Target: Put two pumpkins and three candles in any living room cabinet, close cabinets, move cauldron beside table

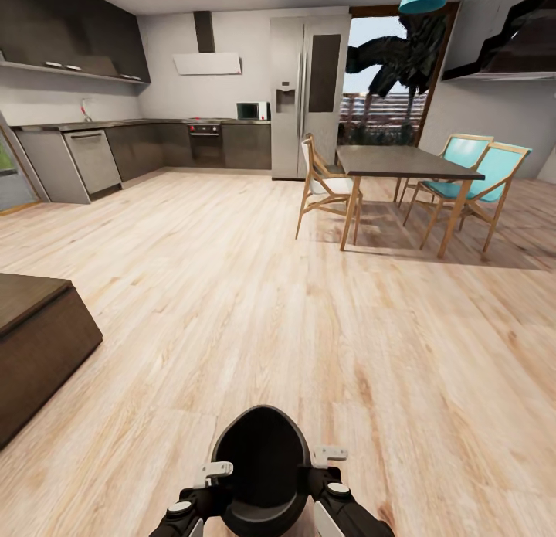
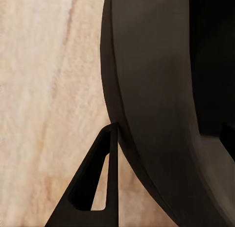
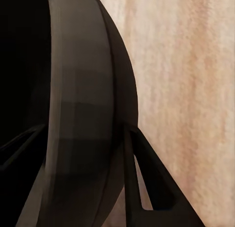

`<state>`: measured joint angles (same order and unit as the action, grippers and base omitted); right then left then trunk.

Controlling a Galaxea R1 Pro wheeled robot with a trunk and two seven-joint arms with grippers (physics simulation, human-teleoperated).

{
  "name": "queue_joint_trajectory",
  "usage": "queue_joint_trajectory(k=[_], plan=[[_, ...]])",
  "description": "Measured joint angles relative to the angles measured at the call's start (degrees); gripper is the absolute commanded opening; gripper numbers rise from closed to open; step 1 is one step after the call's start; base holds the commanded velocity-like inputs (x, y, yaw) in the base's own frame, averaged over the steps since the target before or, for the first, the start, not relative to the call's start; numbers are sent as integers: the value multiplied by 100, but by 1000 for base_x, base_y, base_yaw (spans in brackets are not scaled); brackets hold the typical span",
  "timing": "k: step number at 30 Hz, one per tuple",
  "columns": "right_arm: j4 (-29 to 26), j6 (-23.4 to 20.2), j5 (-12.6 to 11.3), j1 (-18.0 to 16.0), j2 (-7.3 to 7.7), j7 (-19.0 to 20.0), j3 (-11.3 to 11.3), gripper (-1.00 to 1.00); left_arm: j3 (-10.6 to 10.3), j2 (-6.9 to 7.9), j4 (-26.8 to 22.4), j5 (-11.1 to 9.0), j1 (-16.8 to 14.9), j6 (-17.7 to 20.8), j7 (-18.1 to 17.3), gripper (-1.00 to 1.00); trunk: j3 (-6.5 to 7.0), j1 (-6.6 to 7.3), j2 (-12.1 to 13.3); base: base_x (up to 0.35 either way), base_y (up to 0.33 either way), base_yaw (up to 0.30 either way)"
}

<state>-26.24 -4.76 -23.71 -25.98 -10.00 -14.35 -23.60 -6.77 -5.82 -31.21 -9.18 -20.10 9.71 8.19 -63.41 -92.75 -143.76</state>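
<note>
Two end effectors carry the black cauldron (image 1: 265,463) between them, the left end effector (image 1: 210,475) clamped on one rim, the right end effector (image 1: 328,458) clamped on the opposite rim; it hangs above the wooden floor (image 1: 309,328); it looks rigid, smooth and likely heavy, so the rim is the sensible hold; beyond stands a dining table (image 1: 405,162); a dark unit (image 1: 35,344) lies off the left end effector.

A black cauldron (image 1: 266,463) is seen over pale streaky wood-grain floor (image 1: 309,313); teal seats are shown on the chairs (image 1: 483,178), with a dark brown cabinet (image 1: 35,344).
</note>
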Motion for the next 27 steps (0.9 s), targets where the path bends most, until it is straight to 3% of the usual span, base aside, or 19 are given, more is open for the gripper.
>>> queue_joint_trajectory(k=[27], plan=[[36, 74, -14, 1, 0, 32, 15, -100, -9, -3, -14, 33, -1, -4, 15, -100, 576, 67, 35, 0, 0, 0]])
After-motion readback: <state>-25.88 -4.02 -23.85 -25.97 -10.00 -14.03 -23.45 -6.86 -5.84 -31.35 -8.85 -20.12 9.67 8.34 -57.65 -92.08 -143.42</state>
